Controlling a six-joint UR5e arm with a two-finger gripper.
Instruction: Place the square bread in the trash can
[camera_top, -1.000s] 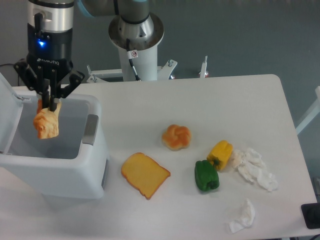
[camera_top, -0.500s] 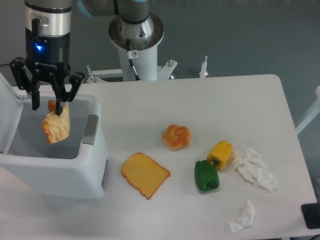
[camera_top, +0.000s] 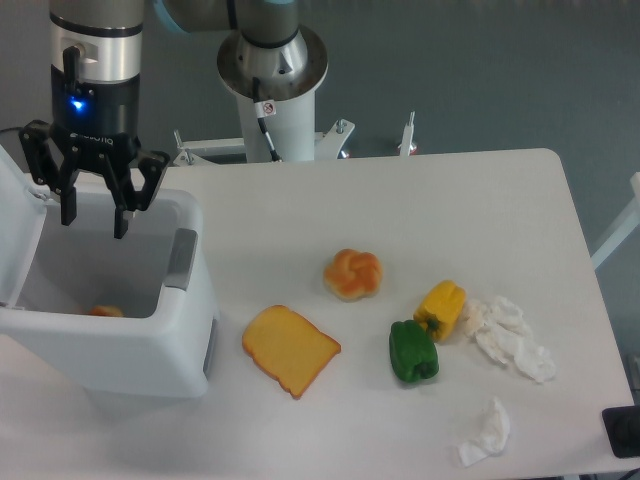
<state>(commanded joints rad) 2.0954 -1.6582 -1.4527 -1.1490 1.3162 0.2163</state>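
White table (camera_top: 420, 200): trash can (camera_top: 110, 340), square bread (camera_top: 290, 349), peppers.

I can make out little lettering from here. The gripper (camera_top: 95, 214) body carries a pale brand line under its blue light, too blurred for me to read. On the arm's white base column (camera_top: 272, 120), near the top centre, sits a small red-and-white round sticker, unreadable too.
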